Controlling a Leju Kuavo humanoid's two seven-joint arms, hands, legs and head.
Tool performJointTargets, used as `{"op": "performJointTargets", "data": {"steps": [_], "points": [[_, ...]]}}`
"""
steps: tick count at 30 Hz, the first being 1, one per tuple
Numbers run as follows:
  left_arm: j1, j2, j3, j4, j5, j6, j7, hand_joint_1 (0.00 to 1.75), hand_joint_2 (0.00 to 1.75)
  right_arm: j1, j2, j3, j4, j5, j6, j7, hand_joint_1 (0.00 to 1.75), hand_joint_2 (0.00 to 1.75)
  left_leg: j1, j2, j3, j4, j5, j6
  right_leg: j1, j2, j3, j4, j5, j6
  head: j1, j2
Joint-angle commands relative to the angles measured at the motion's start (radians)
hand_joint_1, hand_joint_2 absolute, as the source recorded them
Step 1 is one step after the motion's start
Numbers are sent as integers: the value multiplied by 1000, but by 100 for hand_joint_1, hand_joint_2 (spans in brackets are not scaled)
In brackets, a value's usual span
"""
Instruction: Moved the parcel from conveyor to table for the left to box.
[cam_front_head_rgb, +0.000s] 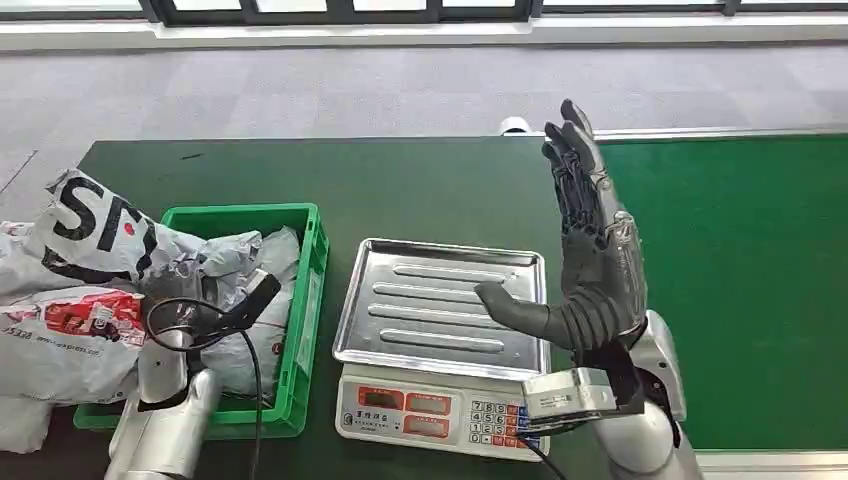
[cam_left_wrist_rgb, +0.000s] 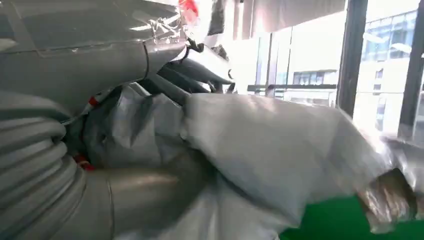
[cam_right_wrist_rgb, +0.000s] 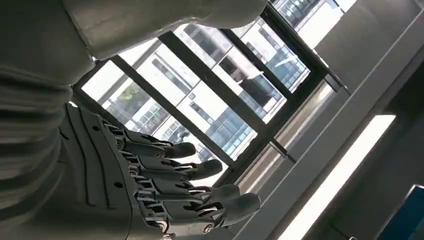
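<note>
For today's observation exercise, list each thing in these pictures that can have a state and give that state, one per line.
right hand: raised above the table, fingers spread, holding nothing
left hand: down among the parcels in the crate; whether it grips one cannot be told
green crate: overfilled with bagged parcels
scale tray: bare, nothing on it
scale: display unreadable
green conveyor belt: carries no parcel in view

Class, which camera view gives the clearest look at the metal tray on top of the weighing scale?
The head view: it shows the whole metal tray from above, ribbed and bare, with the right hand raised open beside it. The left wrist view looks at grey parcels in the crate, and the right wrist view looks at windows, so neither helps.
</note>
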Motion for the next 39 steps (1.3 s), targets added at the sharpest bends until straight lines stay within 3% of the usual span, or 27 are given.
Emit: {"op": "performJointTargets", "data": {"steps": [1,3,7,11,15,19,22,34,36,39], "points": [[-15,-85,110,-105,519,149,-232,0,0,-40,5,45,93,15,-42,11,0,175,2,2,0,-3,2,-1,2,1,0,-5,3,0,0,0],[24,-119,103,-217,864,82,-361,0,0,-33,12,43,115,19,-63,12,0,175,2,3,0,-2,1,-1,2,1,0,-4,2,0,0,0],[42,-128,76,-244,927,97,-378,0,0,-29,16,44,127,26,-78,9,0,175,2,2,1,-3,1,-1,2,0,1,-4,2,0,0,0],[111,-180,27,-386,1235,188,-504,0,0,-14,42,46,131,52,-103,4,0,175,2,-1,0,-4,2,-1,2,-2,1,-6,3,0,0,0],[209,-174,-67,-536,1423,125,-554,0,0,12,33,43,128,58,-127,2,0,175,2,2,0,-4,1,-1,2,1,1,-6,2,-1,0,0],[265,-179,-104,-599,1436,109,-592,0,0,35,18,40,118,50,-136,-10,0,175,1,-1,0,-2,0,0,1,-1,1,-4,0,0,0,0],[281,-143,-163,-631,1493,1,-622,0,0,42,-1,26,105,10,-142,-28,0,175,1,-1,-1,-1,0,0,1,-2,-1,-3,0,0,0,0],[281,-143,-163,-631,1493,1,-622,0,0,42,-1,26,105,10,-142,-28,0,175,1,-1,-1,-1,0,0,1,-2,-1,-3,0,0,0,0],[289,-143,-161,-650,1565,-55,-632,0,0,49,-6,21,101,1,-147,-33,0,175,1,0,0,-2,0,0,1,-2,0,-5,1,0,0,0],[342,-106,-209,-735,1674,-263,-632,0,0,99,-50,-13,91,-125,-162,-93,0,175,2,-1,0,-4,0,0,2,-2,2,-6,1,0,0,0]]}}
